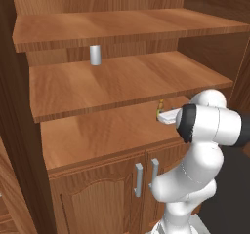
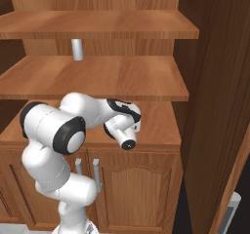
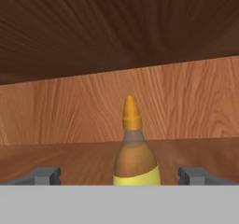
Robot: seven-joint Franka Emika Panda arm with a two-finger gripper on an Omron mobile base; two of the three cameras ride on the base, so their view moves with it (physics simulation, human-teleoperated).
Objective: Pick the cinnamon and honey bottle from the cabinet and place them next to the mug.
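Cabinet (image 1: pixel 97 130) lower shelf, honey bottle (image 3: pixel 134 153) upright between spread pincer (image 3: pixel 121 175) tips, untouched

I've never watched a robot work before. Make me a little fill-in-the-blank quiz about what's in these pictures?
1. The honey bottle stands ____ the two fingers.
2. The fingers are spread ____, not yet closed on the bottle.
3. The grey cylinder stands on the ____ shelf of the cabinet.
4. The lower double doors of the cabinet are ____.

Missing words: between; open; middle; closed
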